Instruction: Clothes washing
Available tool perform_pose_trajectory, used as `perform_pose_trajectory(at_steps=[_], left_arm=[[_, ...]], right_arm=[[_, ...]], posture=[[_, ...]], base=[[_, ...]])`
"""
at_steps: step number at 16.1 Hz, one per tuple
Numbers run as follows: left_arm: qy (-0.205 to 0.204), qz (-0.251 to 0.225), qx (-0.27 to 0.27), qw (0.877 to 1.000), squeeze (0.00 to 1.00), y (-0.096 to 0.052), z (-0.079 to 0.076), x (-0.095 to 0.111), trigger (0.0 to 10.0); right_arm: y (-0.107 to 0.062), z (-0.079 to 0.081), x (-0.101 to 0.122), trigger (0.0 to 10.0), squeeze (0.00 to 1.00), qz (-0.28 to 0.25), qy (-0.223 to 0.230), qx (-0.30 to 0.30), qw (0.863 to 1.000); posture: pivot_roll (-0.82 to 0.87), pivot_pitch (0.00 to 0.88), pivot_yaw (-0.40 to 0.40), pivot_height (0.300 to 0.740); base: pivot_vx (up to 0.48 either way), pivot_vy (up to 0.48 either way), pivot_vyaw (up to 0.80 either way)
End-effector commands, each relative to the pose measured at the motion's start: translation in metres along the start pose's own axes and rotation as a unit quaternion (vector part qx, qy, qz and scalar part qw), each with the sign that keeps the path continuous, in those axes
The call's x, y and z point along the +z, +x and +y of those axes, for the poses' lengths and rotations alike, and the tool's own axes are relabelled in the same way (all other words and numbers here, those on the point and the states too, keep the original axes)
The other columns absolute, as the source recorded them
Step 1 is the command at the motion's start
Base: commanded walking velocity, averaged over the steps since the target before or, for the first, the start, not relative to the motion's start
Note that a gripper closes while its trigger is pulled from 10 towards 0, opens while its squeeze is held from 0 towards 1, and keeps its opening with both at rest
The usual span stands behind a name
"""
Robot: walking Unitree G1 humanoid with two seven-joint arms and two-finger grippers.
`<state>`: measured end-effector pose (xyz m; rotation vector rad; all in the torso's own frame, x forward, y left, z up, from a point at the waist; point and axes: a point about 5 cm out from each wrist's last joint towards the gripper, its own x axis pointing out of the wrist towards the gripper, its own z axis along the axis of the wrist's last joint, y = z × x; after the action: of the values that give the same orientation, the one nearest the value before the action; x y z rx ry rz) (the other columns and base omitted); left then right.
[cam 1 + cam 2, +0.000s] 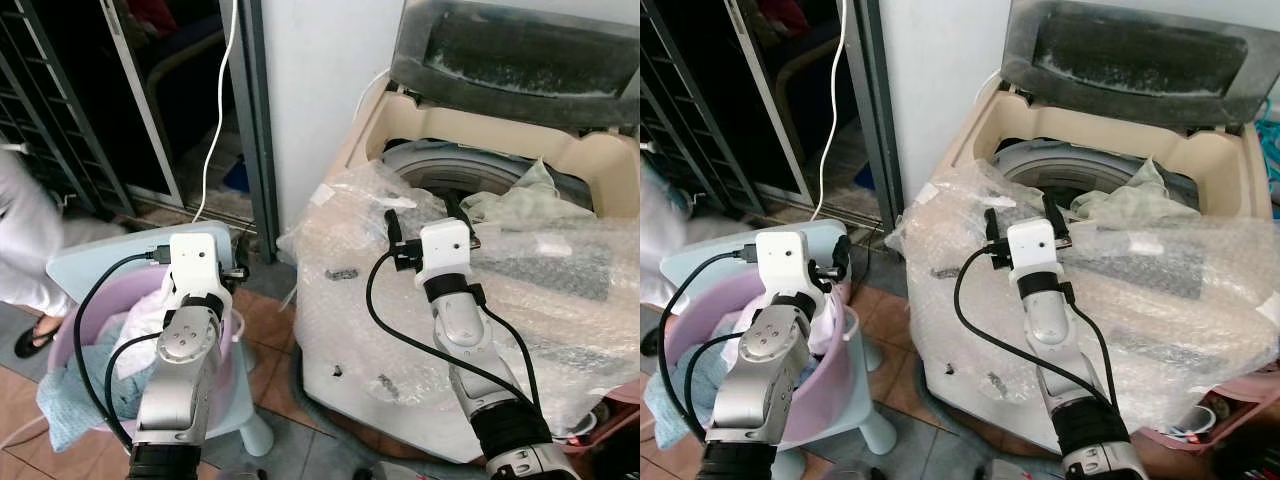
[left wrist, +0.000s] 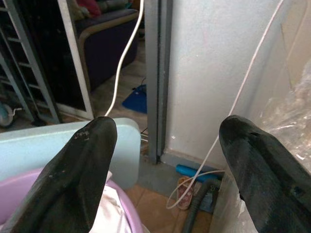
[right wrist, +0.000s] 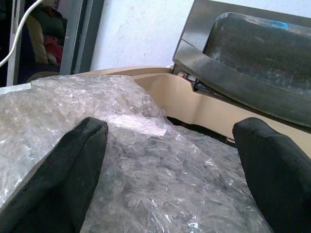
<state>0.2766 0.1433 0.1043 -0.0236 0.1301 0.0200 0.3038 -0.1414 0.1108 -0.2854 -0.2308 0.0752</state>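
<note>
While the washing machine stands with its lid raised, bubble wrap drapes its front and top. A pale green garment lies at the drum's edge. The right hand hovers above the wrap, fingers spread wide, holding nothing. The left hand hangs above the pink laundry basket of clothes, fingers also wide apart and empty. A white-clad person stands at far left.
</note>
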Motion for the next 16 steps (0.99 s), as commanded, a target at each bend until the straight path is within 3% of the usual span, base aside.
perform_pose_trajectory(at_steps=[1,4,5,8,12,14,16], left_arm=[[0.003,-0.006,-0.008,1.0,0.0,0.004,-0.003,0.002,10.0],[0.003,-0.016,-0.004,1.0,0.0,0.006,-0.005,0.006,10.0],[0.002,-0.015,-0.002,1.0,0.0,0.005,-0.005,0.005,10.0],[0.001,-0.009,0.002,1.0,0.0,0.003,-0.003,0.001,10.0],[-0.003,-0.011,0.005,1.0,0.0,0.004,-0.002,0.002,10.0],[-0.004,-0.017,0.011,1.0,0.0,0.004,-0.001,0.003,10.0],[-0.004,-0.018,0.013,1.0,0.0,0.003,0.0,0.003,10.0]], right_arm=[[-0.01,0.003,-0.02,10.0,0.0,0.052,-0.013,0.015,0.998],[-0.001,-0.003,-0.014,10.0,0.0,0.053,-0.017,0.001,0.998],[0.013,-0.013,0.004,10.0,0.0,0.023,-0.01,-0.019,1.0],[0.029,-0.024,0.031,10.0,0.0,-0.022,0.016,-0.028,0.999],[0.04,-0.037,0.051,10.0,0.0,-0.055,0.038,-0.05,0.997],[0.042,-0.034,0.061,10.0,0.0,-0.06,0.067,-0.037,0.995],[0.041,-0.032,0.065,10.0,0.0,-0.062,0.068,-0.029,0.995]], posture=[[-0.03,0.0,0.035,0.74],[-0.03,0.0,0.031,0.74],[-0.03,0.0,0.025,0.74],[-0.03,0.0,0.023,0.74],[-0.03,0.0,0.015,0.74],[-0.03,0.0,0.01,0.74],[-0.03,0.0,0.009,0.74]], base=[[0.0,0.0,0.0],[0.0,0.0,0.0],[0.0,0.0,0.0],[0.0,0.0,0.0],[0.0,0.0,0.0],[0.0,0.0,0.0],[0.0,0.0,0.0]])
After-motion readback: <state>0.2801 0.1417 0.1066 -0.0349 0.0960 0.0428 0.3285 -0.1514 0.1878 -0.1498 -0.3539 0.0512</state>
